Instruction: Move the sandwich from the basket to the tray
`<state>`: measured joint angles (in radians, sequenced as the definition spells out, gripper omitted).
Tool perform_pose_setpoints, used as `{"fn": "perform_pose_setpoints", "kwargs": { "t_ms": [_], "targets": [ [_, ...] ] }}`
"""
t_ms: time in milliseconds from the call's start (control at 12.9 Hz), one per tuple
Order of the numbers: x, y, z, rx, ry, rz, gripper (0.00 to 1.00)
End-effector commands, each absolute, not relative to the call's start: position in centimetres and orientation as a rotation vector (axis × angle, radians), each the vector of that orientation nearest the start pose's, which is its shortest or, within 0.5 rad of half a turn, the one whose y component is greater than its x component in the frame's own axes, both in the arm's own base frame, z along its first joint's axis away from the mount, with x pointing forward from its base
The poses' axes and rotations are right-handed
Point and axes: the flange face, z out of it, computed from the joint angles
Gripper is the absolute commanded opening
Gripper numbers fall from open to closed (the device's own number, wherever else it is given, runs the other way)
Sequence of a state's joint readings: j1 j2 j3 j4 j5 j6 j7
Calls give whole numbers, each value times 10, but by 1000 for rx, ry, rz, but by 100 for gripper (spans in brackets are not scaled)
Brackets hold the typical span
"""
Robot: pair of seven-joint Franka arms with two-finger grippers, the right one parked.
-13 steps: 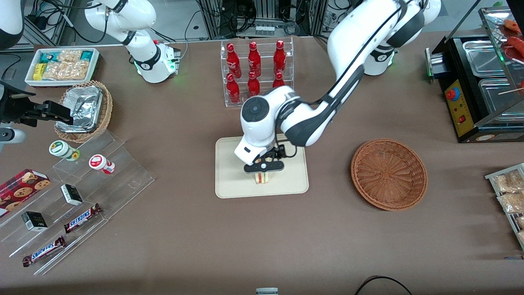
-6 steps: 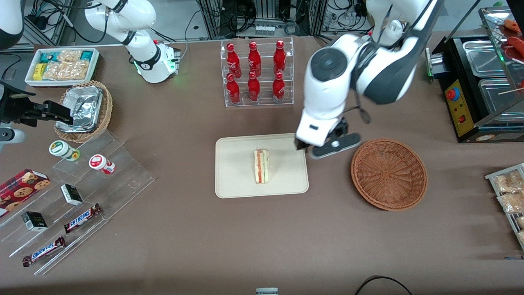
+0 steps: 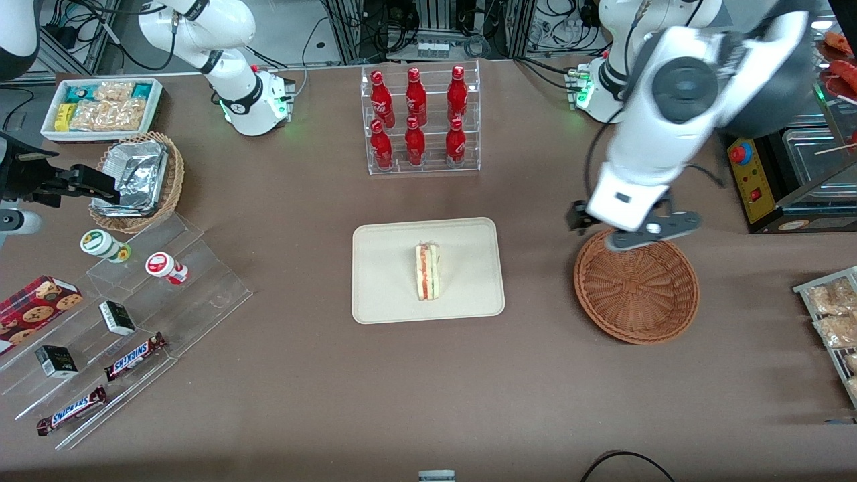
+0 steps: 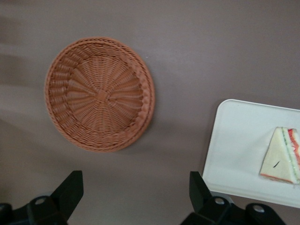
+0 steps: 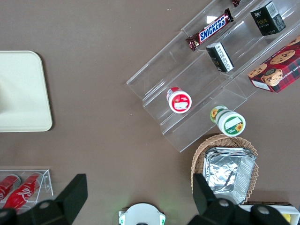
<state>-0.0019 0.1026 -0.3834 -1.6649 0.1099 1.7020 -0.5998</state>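
Sandwich (image 3: 428,272) lying near the middle of the tray (image 3: 381,294), cut edge up; basket (image 3: 636,284) on the brown surface (image 3: 301,375) beside the tray; gripper (image 3: 635,226) raised over the basket's rim farthest from the front camera, jaws released, holding nothing

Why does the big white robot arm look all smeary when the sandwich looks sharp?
In the front view the working arm is smeared by motion blur; its claw hangs open over the basket rim, while the sandwich on the tray is crisp. In the left wrist view the basket looks slightly soft.
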Motion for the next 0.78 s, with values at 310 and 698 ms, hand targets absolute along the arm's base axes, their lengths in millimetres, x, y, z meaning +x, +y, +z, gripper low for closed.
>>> {"fn": "perform_pose_setpoints", "kwargs": {
  "t_ms": [310,698],
  "targets": [
    [545,-127,582,-3097,-228,80,100],
    [536,-61,606,-3107,-165,82,100]
  ]
}}
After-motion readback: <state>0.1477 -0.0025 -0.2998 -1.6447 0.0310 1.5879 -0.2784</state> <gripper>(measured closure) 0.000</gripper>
